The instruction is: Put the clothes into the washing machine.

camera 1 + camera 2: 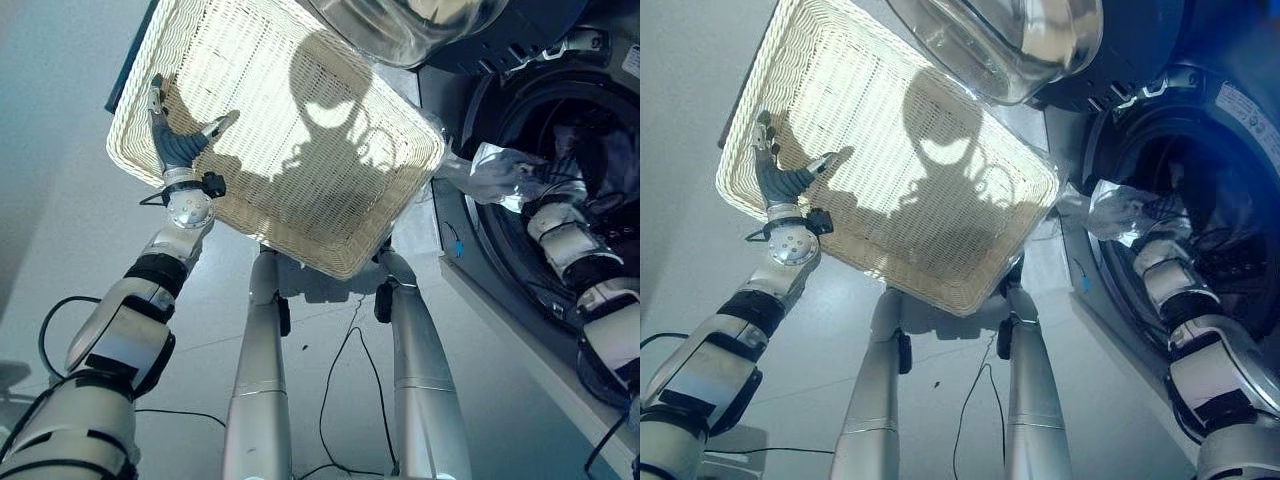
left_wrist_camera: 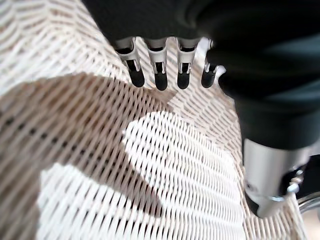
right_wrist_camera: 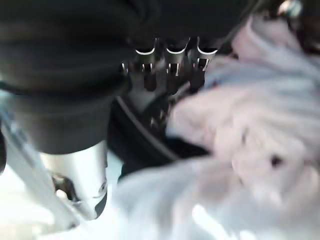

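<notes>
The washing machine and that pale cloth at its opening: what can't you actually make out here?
- Drum interior of the washing machine: too dark in the eye views to tell its contents.
- Right hand: the pale cloth hides its grip; the wrist view is blurred.
- Glass door: cut off by the top edge.

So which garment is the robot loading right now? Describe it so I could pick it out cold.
Start at the washing machine on the robot's right, its round door opening facing the wicker basket. At the near edge of that opening, the right hand is against a crumpled pale, whitish cloth. It is the light piece at the rim; deeper in, the drum is in shadow.
</notes>
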### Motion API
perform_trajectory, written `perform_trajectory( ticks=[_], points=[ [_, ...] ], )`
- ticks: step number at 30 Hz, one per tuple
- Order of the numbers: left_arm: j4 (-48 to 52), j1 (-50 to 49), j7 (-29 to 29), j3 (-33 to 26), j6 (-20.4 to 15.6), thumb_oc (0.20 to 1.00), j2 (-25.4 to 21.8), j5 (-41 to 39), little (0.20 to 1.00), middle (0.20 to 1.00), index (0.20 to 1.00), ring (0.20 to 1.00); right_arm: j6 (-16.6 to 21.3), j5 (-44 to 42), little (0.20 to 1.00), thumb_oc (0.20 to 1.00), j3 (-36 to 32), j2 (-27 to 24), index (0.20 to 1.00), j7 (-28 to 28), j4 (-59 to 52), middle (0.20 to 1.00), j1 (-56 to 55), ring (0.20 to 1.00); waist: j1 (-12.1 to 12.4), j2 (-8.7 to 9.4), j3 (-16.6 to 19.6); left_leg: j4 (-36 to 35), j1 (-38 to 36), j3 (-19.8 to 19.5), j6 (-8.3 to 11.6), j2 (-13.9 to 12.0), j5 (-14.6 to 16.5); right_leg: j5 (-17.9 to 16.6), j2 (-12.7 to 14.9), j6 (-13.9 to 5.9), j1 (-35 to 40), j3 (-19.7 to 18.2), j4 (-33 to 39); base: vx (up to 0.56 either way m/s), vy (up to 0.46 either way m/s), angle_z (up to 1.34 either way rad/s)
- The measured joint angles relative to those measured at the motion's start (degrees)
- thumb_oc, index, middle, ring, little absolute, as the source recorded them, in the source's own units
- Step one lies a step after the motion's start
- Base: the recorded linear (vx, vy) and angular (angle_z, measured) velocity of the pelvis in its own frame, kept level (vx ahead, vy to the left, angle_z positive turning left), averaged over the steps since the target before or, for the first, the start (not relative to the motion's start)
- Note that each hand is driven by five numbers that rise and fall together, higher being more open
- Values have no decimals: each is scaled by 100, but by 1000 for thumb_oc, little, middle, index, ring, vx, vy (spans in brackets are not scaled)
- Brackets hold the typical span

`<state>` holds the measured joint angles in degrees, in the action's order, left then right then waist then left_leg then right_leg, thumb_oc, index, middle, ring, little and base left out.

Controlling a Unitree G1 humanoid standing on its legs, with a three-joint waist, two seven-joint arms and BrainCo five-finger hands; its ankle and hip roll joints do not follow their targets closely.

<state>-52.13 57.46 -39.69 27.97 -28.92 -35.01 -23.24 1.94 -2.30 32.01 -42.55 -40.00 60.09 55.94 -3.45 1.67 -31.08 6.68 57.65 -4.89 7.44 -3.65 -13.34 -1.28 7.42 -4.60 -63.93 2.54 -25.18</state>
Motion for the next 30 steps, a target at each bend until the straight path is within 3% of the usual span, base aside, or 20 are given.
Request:
perform_trajectory(
  ticks=[15,25,26,27,28,30],
  points=[
    [-9,0,-51,-20,-62,1000,237,9,1000,1000,1000,1000,-129,393,1000,1000,245,240,1000,750,434,1000,-97,1000,104,-20,11,0,-68,31,-1,-7,24,69,-1,18,-40,-40,-171,0,0,0],
    [-24,8,-73,-52,-62,1000,269,14,1000,1000,1000,1000,-541,1106,1000,1000,426,390,1000,1072,656,1000,-26,1000,136,-20,11,8,-77,34,28,-3,1,79,1,25,-25,-44,-176,0,0,0],
    [-39,8,-73,-73,-62,1000,269,14,1000,1000,1000,1000,-674,1405,595,595,573,390,595,1119,678,595,16,595,139,-21,11,7,-79,34,28,-1,1,81,3,23,-22,-44,-178,0,0,0],
    [-53,15,-73,-69,-62,1000,269,13,1000,1000,1000,1000,-781,1598,426,426,733,396,426,1179,734,426,67,426,149,-21,11,7,-82,33,30,1,-7,81,6,23,-21,-43,-184,0,0,0],
    [-68,29,-73,-64,-62,1000,277,13,1000,1000,1000,1000,-927,1841,200,200,958,419,200,1259,884,200,156,200,150,-21,11,7,-91,33,32,2,-10,82,8,21,-20,-43,-200,0,0,0],
    [-70,32,-75,-64,-62,1000,280,12,1000,1000,1000,1000,-1119,2120,200,200,1010,427,200,1327,909,200,204,200,148,-23,12,8,-108,32,37,4,-15,100,11,27,-19,-43,-247,1,3,2]
  ],
)
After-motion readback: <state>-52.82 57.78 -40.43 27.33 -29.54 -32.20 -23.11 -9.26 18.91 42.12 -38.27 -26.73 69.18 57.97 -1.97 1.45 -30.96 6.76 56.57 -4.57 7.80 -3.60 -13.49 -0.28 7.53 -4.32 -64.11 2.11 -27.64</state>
